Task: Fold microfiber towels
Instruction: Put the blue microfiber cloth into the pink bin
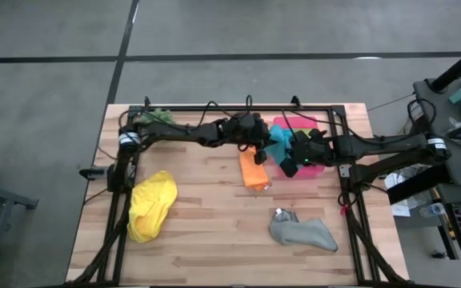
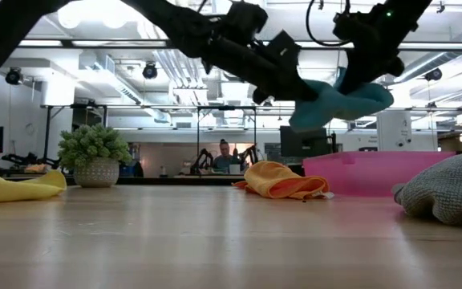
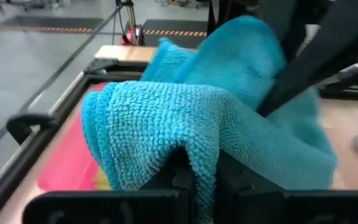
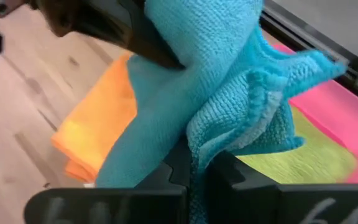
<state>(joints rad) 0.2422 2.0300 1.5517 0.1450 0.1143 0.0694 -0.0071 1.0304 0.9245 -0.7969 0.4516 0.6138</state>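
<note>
your wooden surface (image 1: pixel 214 240) carries a pink tray (image 1: pixel 314 170) at its far right part; take that tray as landmark. above the tray's near-left edge your left tool (image 1: pixel 256 154) and right tool (image 1: pixel 288 166) both pinch the blue towel (image 2: pixel 339 100), lifted clear of the surface and draped between them. far left of the tray the yellow towel (image 1: pixel 152 204) lies crumpled. in front of the tray the grey towel (image 1: pixel 301 231) lies bunched. just beside the tray's left edge lies the orange towel (image 1: pixel 253 170). inside the tray a lime green towel (image 4: pixel 291 163) lies flat. well left of the tray, at the surface's far corner, stands a potted spiky green plant (image 2: pixel 95 156).
</note>
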